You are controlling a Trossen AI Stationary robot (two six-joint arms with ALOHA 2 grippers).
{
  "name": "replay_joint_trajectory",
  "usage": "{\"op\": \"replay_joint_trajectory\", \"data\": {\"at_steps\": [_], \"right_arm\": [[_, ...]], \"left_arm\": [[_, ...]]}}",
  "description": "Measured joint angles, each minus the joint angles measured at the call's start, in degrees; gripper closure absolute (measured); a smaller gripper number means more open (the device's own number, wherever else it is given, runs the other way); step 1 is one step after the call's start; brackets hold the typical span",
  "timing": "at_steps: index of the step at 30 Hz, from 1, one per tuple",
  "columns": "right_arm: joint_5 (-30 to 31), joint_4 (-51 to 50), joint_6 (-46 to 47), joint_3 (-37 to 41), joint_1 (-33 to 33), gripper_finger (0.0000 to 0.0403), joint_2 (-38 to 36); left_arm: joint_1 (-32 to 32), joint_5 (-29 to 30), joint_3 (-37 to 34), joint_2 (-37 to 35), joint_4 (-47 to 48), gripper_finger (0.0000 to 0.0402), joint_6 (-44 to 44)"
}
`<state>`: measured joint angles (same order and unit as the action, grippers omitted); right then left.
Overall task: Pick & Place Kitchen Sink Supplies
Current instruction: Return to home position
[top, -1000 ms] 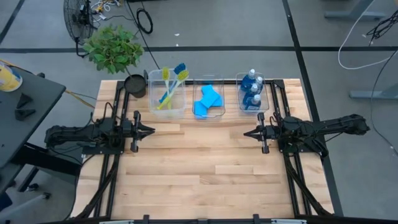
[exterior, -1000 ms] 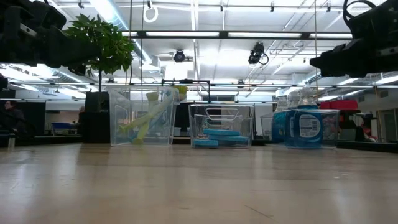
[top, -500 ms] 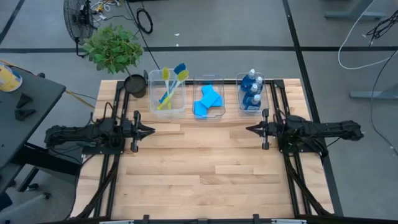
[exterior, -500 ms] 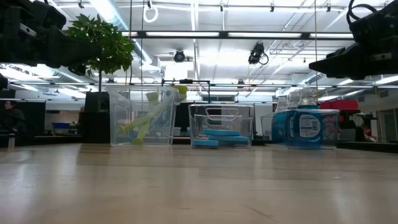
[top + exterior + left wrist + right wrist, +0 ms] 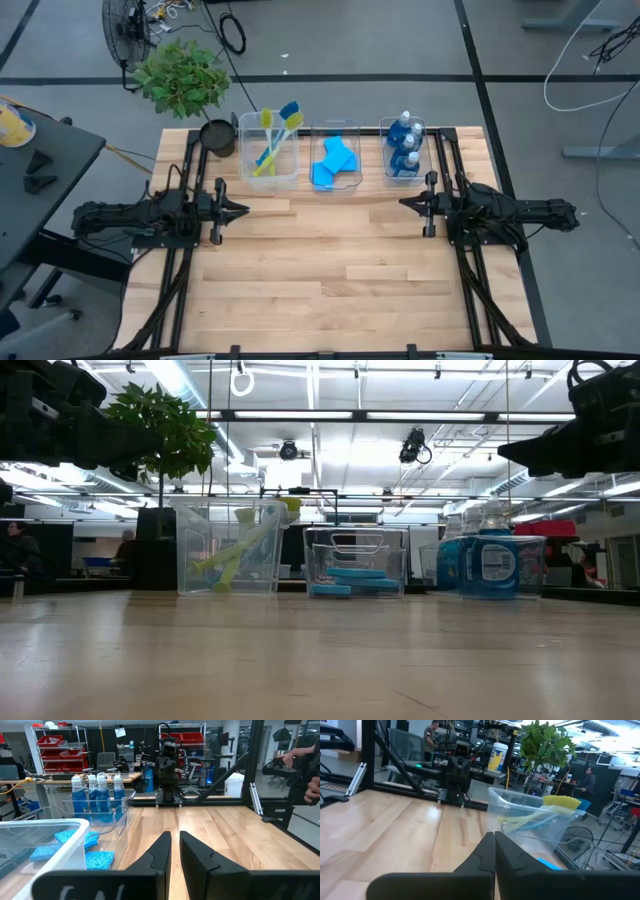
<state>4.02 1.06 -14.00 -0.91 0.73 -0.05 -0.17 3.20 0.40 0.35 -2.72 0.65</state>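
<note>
Three clear bins stand in a row along the table's far edge. The left bin holds the brushes (image 5: 272, 140) (image 5: 540, 812), two yellow-green and one blue, leaning on its wall. The flat blue sponges (image 5: 335, 160) (image 5: 70, 840) lie stacked in the middle bin. The blue bottles (image 5: 405, 145) (image 5: 490, 565) stand upright in the right bin. My left gripper (image 5: 244, 210) (image 5: 175, 837) hovers just in front of the brush bin, shut to a narrow slit and holding nothing. My right gripper (image 5: 402, 204) (image 5: 494, 836) hovers in front of the bottle bin, shut and empty.
A leafy potted plant (image 5: 185, 75) stands at the far left corner beside the brush bin. Bare wood (image 5: 330, 280) fills the middle and near half of the table. Black frame rails (image 5: 180, 260) run along both sides. A person's hand (image 5: 312, 782) shows beyond the table.
My right gripper has drawn back a little toward the table's right edge and slightly toward the far edge, staying shut. The left arm and the bins have kept still.
</note>
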Motion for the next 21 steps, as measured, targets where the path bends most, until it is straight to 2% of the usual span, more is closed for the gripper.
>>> {"op": "replay_joint_trajectory", "data": {"at_steps": [10,21], "right_arm": [[0.7,0.1,0.0,0.0,0.0,0.0402,0.2],[1.1,0.4,0.0,0.0,0.0,0.0377,0.2]], "left_arm": [[0.0,0.0,0.0,0.0,0.0,0.0358,0.0],[0.0,0.0,0.0,0.0,0.0,0.0358,0.0]]}}
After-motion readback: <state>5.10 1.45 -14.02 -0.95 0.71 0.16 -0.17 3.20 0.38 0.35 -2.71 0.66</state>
